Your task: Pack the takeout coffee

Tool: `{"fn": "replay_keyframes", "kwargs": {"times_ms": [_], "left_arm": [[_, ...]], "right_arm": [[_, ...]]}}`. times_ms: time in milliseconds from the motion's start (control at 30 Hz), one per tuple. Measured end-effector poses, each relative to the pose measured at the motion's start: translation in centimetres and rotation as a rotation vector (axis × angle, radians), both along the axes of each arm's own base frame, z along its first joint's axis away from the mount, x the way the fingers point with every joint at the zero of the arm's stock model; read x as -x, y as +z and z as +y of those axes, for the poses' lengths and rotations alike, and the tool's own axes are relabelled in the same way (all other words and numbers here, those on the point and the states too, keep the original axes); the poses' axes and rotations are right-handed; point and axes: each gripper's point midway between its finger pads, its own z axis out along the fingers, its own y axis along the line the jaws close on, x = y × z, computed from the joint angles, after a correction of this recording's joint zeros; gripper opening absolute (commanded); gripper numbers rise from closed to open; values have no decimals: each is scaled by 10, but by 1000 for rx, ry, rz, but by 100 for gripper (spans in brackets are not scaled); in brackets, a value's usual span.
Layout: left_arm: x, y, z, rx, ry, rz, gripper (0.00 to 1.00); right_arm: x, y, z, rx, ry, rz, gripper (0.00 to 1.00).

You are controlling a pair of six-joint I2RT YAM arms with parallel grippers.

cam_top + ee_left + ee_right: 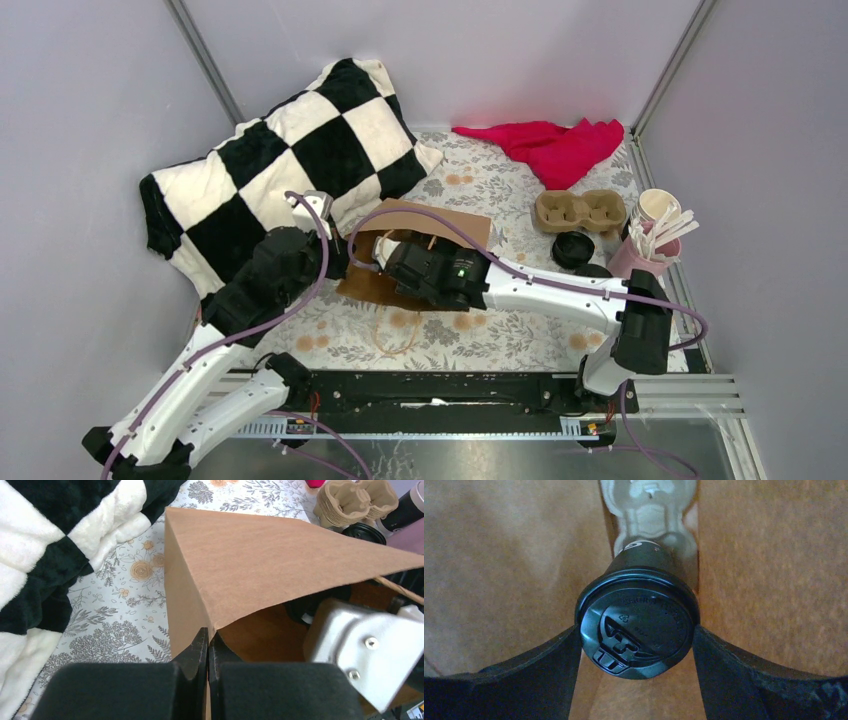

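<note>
A brown paper bag [432, 215] stands upright on the flowered tablecloth, mouth up. My left gripper [208, 639] is shut on the bag's mouth edge [260, 565], holding it up. My right gripper [635, 631] reaches inside the bag [499, 555]; in the top view only its wrist [440, 272] shows. Between its fingers sits a takeout coffee cup [639, 622], black, with its round lid facing the camera. Both fingers [559, 655] press the lid's rim. A second black-lidded coffee cup [573, 248] stands on the table at the right.
A black-and-white checkered pillow [280, 160] fills the back left, beside the bag. A red cloth [550, 145] lies at the back right. A cardboard cup carrier [580, 210], a white paper cup [658, 208] and a pink cup of stirrers [645, 252] stand along the right edge.
</note>
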Motion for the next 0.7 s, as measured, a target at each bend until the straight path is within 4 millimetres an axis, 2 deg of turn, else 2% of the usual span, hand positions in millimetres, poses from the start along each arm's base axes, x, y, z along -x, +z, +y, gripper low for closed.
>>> {"fn": "replay_keyframes", "kwargs": {"times_ms": [233,500,700], "left_arm": [[3,14,-2,-15,-34,-6,0],[9,10,-4,-14,-64,13,0],[11,10,-6,-15,-79,15,0]], "right_arm": [[-21,5,-7,-45,-47,-12,58],[-32,4,-5,-110,-67,-9,56],[-49,0,-6,-167,-94,-9,56]]}}
